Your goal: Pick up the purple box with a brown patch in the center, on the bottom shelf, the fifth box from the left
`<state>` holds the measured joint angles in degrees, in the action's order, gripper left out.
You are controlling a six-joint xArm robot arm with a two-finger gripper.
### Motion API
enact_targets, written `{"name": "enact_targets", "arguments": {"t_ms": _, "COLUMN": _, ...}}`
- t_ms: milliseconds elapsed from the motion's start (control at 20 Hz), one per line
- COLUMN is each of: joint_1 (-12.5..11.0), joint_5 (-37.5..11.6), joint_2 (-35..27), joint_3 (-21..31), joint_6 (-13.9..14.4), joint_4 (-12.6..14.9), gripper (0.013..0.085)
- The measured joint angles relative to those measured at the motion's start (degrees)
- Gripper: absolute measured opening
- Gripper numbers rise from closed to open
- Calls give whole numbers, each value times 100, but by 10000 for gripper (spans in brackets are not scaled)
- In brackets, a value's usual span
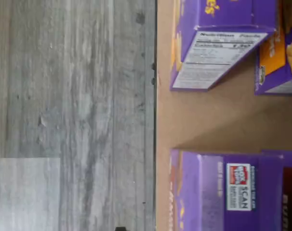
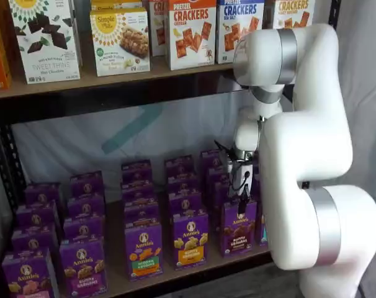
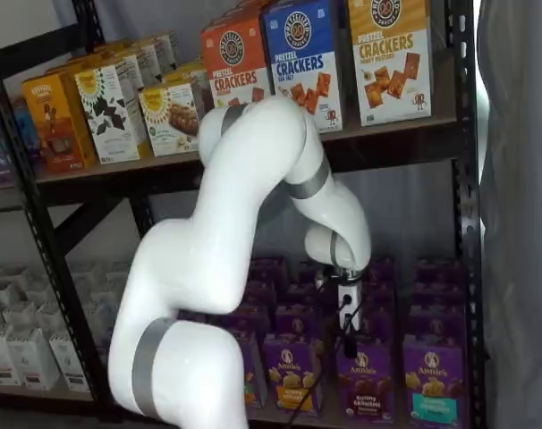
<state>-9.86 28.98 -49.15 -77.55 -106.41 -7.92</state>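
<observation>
Now gripper (image 2: 242, 200) hangs lower right of frame, in front of Bunny Grahams box (image 2: 239, 228); claw state can't tell. Centre fingers w/ box top, avoid neighbour cartons.

Glossy carton purple box (image 2: 239, 234) (tan wood bottom shelf (image 2: 194, 273))

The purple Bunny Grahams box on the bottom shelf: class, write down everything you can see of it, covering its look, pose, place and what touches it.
The purple box is an upright carton that looks like cardboard, with a round Annie's logo near the top, brown bunny snacks pictured and a dark band reading "Bunny Grahams". It stands in the front row of the bottom shelf, with similar purple cartons behind it and to its side. In both shelf views the gripper hangs at its front, with the fingers below its top edge; whether they touch cannot be told.
</observation>
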Motion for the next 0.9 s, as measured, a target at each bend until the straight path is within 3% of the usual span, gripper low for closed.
{"name": "enact_targets", "arguments": {"t_ms": 250, "joint_1": -1, "joint_5": 15, "joint_2": -319, "joint_3": -380, "joint_6": 192, "joint_4": 220, "gripper": 850}}
{"name": "enact_targets", "arguments": {"t_ms": 650, "joint_1": -42, "joint_5": 15, "joint_2": -878, "joint_3": -915, "joint_6": 743, "joint_4": 896, "gripper": 850}}
{"name": "enact_targets", "arguments": {"t_ms": 900, "joint_1": -65, "joint_5": -47, "joint_2": -1098, "joint_3": -1073, "joint_6": 830, "joint_4": 1023, "gripper": 850}}
